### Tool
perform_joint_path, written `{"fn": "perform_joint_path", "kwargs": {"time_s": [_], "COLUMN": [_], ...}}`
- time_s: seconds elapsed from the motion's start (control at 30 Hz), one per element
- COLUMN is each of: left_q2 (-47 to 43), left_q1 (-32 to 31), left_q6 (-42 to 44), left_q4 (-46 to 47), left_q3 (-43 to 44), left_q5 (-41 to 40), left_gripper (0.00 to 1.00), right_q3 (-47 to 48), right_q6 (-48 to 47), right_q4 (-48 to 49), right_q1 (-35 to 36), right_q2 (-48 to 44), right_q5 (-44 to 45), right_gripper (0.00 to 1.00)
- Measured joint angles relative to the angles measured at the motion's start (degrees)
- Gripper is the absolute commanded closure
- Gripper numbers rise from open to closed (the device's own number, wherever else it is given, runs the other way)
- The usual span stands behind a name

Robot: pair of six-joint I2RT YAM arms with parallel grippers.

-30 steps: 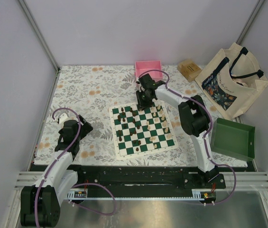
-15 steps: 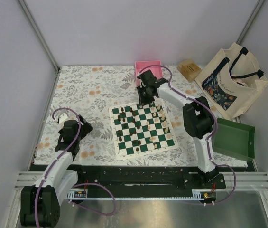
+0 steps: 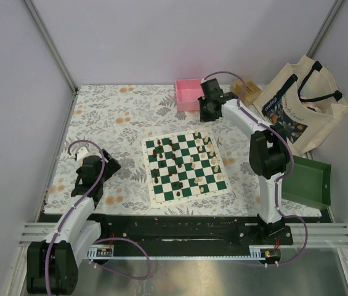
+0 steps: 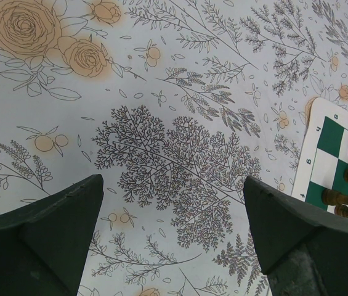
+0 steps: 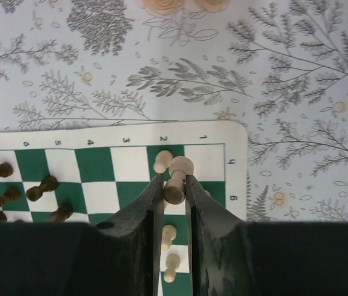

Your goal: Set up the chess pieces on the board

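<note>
The board [image 3: 151,198], a green-and-white checked mat, lies in the middle of the table. Dark chess pieces [image 3: 167,154] stand mostly on its left half and cream ones [image 3: 214,161] along its right side. My right gripper [image 3: 207,113] hangs beyond the board's far right corner, beside the pink tray. In the right wrist view it [image 5: 174,185] is shut on a cream pawn [image 5: 178,176], tilted, above the board's corner squares [image 5: 124,166]. My left gripper [image 3: 108,165] rests left of the board; it [image 4: 170,182] is open over bare cloth, the board's edge [image 4: 331,132] at right.
A pink tray [image 3: 191,92] sits at the back, a wooden block [image 3: 246,90] and a tote bag [image 3: 303,105] at the back right. A green tray [image 3: 303,180] lies right of the board. Floral cloth covers the table.
My right gripper has left the board's far edge and moved back and right toward the pink tray, carrying the cream pawn. The left arm has not moved.
</note>
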Motion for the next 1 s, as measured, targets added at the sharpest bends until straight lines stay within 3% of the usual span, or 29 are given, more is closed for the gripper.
{"fn": "perform_joint_path", "kwargs": {"time_s": [1.0], "left_q2": [0.6], "left_q1": [0.0], "left_q6": [0.0], "left_q4": [0.3], "left_q3": [0.0], "left_q5": [0.0], "left_gripper": [0.01], "right_q3": [-1.7], "right_q6": [0.4], "right_q4": [0.8], "right_q1": [-2.0], "right_q2": [5.1], "right_q5": [0.0], "right_gripper": [0.78]}}
